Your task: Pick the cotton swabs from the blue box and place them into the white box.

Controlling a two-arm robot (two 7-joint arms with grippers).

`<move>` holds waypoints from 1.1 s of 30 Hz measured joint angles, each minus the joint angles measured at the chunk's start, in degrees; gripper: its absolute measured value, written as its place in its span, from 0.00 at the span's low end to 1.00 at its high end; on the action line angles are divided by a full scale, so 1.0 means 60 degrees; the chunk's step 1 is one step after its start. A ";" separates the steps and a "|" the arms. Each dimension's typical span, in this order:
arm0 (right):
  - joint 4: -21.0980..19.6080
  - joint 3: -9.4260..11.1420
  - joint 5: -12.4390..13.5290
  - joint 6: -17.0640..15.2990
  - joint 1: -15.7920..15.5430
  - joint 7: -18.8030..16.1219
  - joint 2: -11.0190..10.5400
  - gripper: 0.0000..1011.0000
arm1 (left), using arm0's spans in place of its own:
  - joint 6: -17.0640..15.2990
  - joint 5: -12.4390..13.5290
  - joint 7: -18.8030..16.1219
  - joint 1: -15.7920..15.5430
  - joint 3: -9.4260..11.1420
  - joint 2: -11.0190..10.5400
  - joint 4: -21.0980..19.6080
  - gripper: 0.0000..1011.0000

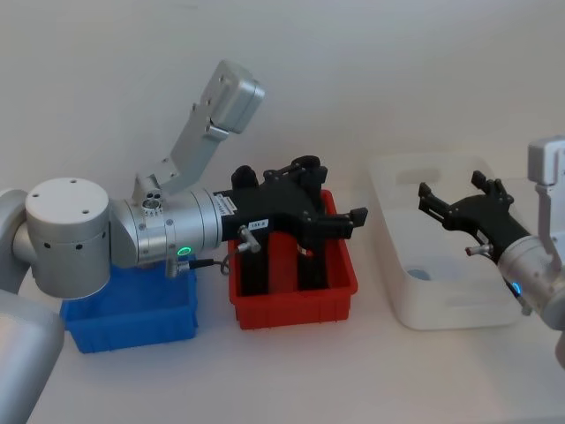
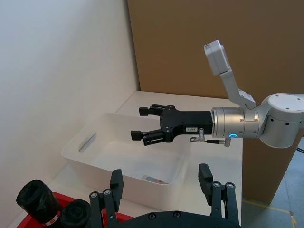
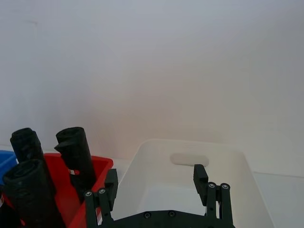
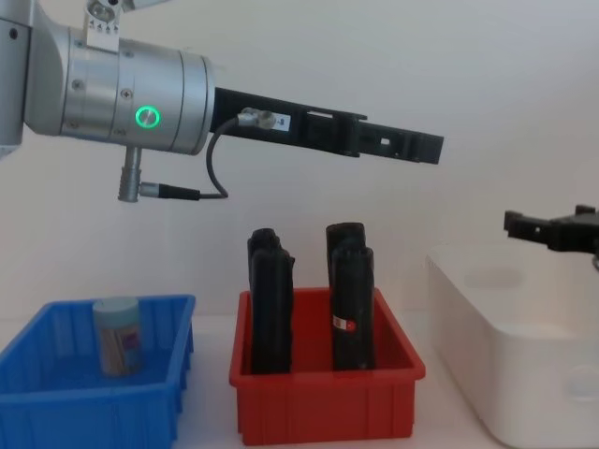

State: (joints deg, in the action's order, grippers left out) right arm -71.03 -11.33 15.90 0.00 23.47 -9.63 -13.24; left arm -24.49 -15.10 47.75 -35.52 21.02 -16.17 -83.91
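Nearest, inside the low bright blue plastic bin [image 4: 56, 412] with ribbed rim and slanted walls: one small clear cylindrical tub of cotton swabs [image 4: 119, 337]. Upright, packed with pale beige sticks, capped by a light grey-blue round lid.

Well above and off to its right: the black left gripper [image 4: 412, 148], stretched out level over the bright red plastic bin [image 4: 328, 402] and the tall black round rolls [image 4: 271, 299] standing in it. Fingers spread wide, with nothing between them, well apart from the tub.

Further right, in the large white plastic box [image 1: 397, 300] with rounded corners: a second tub [image 1: 422, 272], with grey-blue lid showing, on the floor toward the near left part. Upright or tipped, cannot tell.

Over that box, above rim level: the black right gripper [image 1: 452, 187]. Also wide open and empty, clear of the second tub below.

Behind everything, a plain pale wall [image 1: 353, 71].
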 joint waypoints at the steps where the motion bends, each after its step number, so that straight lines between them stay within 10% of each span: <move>1: -0.0091 0.0012 0.0013 0.0050 -0.0047 0.0031 -0.0018 0.99 | 0.0000 0.0000 0.0000 0.0000 0.0000 0.0001 0.0000 0.99; 17: -0.1060 0.0111 0.0116 0.0367 -0.0573 0.0281 -0.0203 0.99 | 0.0021 0.0005 -0.0061 0.0035 0.0005 -0.0008 -0.0004 0.99; 33: -0.2449 -0.0027 0.0116 0.0116 -0.1788 0.0525 -0.0490 0.99 | 0.0929 0.0128 -0.1846 0.0862 0.0196 -0.0224 -0.0362 0.99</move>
State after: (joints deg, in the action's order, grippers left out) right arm -85.72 -11.50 16.59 0.69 12.73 -6.48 -16.18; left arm -18.91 -14.33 36.67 -30.35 22.20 -17.51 -86.08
